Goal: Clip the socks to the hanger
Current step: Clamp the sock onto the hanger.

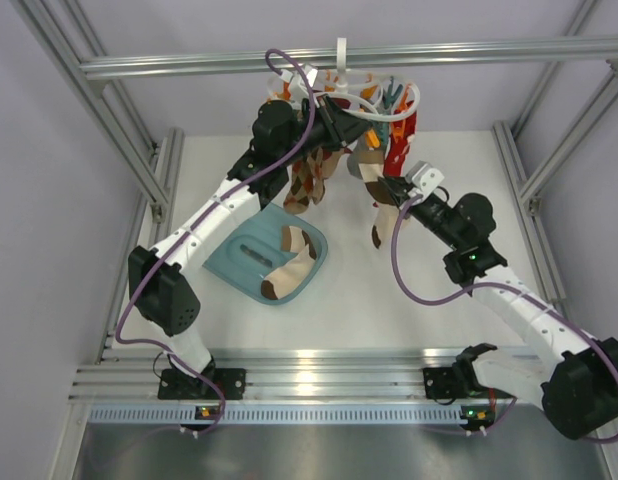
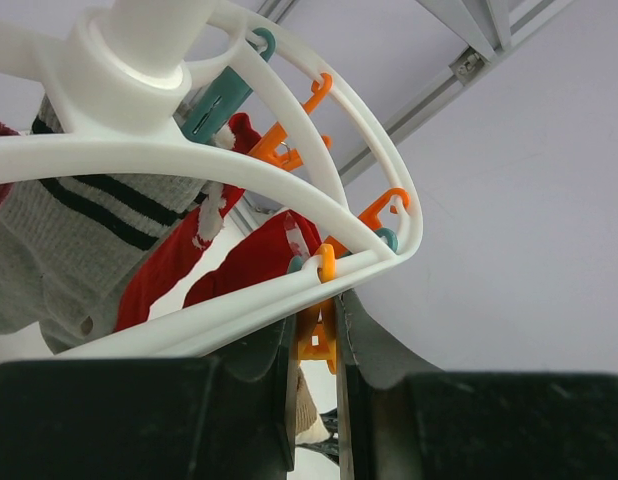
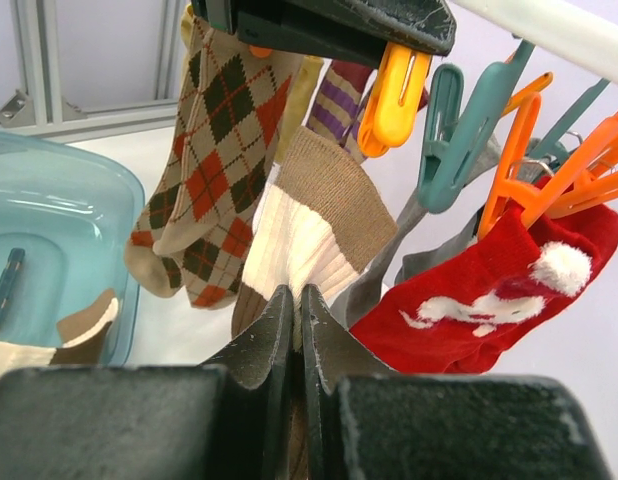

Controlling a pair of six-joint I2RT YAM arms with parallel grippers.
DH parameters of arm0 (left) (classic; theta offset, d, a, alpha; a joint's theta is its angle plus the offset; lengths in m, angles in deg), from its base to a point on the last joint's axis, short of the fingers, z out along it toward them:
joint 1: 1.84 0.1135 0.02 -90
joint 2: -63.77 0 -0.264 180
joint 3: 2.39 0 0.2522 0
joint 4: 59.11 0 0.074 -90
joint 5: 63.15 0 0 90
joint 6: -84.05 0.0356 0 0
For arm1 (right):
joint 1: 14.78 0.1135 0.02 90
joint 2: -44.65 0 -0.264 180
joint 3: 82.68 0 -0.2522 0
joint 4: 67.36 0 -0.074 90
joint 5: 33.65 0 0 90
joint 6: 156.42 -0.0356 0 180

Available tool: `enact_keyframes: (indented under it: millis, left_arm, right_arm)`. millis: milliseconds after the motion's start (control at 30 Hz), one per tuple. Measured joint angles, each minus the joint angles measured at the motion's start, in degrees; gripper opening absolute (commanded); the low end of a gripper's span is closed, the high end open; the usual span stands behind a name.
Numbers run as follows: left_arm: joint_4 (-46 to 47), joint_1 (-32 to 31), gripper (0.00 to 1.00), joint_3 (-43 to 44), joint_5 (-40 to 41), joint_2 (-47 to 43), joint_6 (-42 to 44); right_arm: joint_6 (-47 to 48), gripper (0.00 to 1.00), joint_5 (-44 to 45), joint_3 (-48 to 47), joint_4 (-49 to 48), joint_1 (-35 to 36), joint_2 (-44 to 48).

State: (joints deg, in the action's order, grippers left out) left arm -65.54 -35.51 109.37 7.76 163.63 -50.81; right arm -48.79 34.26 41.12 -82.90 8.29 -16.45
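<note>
The white hanger hangs from the top bar, with orange and teal pegs below its ring. My left gripper is up at the ring and is shut on an orange peg, squeezing it just under the ring. My right gripper is shut on a cream-and-tan sock and holds it just below that orange peg. The sock's lower end dangles under the right gripper. More cream-and-tan socks lie in the teal basin.
Brown argyle socks, a red sock and a grey striped sock hang clipped on the hanger. A free teal peg hangs right of the orange one. Aluminium frame bars surround the table.
</note>
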Motion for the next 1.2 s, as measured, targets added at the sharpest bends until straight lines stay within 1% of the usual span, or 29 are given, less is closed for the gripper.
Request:
enact_keyframes:
  millis: [567,1000,1067,1100,1167,1200]
  left_arm:
    - [1.6,0.0,0.0,-1.1,-0.2,-0.3,0.4]
    - [2.6,0.2,0.0,-1.7,-0.9,-0.3,0.5]
    - [2.6,0.2,0.03,-1.7,-0.9,-0.3,0.5]
    - [2.6,0.2,0.09,-1.7,-0.9,-0.3,0.4]
    - [2.6,0.2,0.17,-1.7,-0.9,-0.3,0.4]
    - [2.6,0.2,0.26,-1.7,-0.9,-0.3,0.4]
  right_arm:
    - [0.9,0.0,0.1,-1.9,-1.9,-1.5,-0.7]
    - [1.2,0.0,-0.5,-5.6,-2.3,-1.8,-3.6]
    - [1.2,0.0,-0.5,-5.7,-2.4,-1.8,-3.7]
    - [1.2,0.0,-0.5,-5.7,-2.4,-1.8,-3.7]
    - [1.3,0.0,-0.5,-5.7,-2.4,-1.8,-3.8]
    - [1.3,0.0,-0.5,-5.7,-2.4,-1.8,-3.8]
